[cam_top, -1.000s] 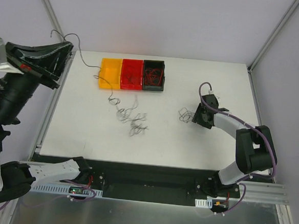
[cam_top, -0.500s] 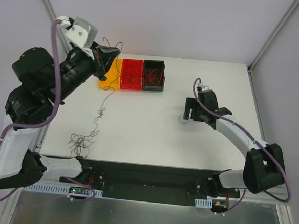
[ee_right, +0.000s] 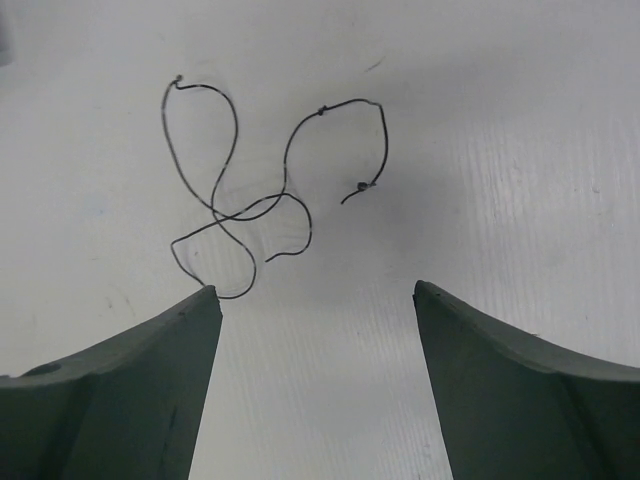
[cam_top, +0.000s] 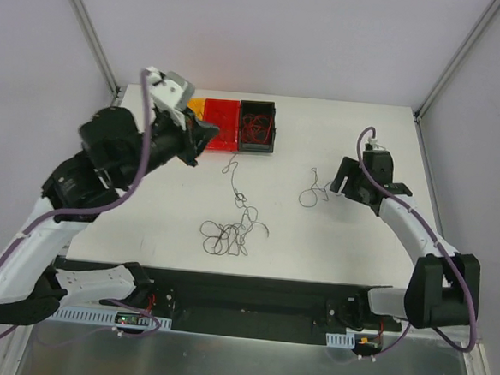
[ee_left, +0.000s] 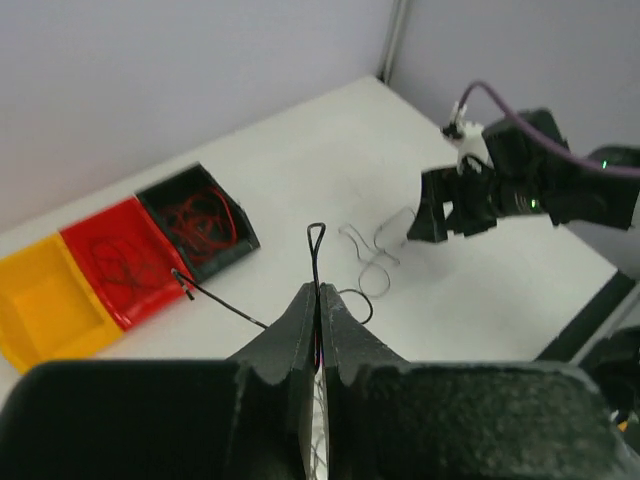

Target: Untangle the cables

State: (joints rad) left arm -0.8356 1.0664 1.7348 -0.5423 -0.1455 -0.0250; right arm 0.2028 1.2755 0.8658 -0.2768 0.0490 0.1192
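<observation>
Black wire [ee_left: 316,240] clamped in left hand [ee_left: 318,292], tangle [cam_top: 228,235] trailing below; right hand [ee_right: 314,290] gapes empty. Next, pin that tangle.

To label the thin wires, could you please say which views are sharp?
Right wrist view: thin dark curly wire sharp on evenly lit white table. Left wrist view: dark left gripper blurred up close, wire loop above it crisp. Top external view: even light, no glare, wire tangle barely resolved.

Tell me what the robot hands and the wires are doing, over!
Left gripper shut on a wire, held high. Right gripper open, loose wire just ahead. Tangle on table. Nothing blocking.
</observation>
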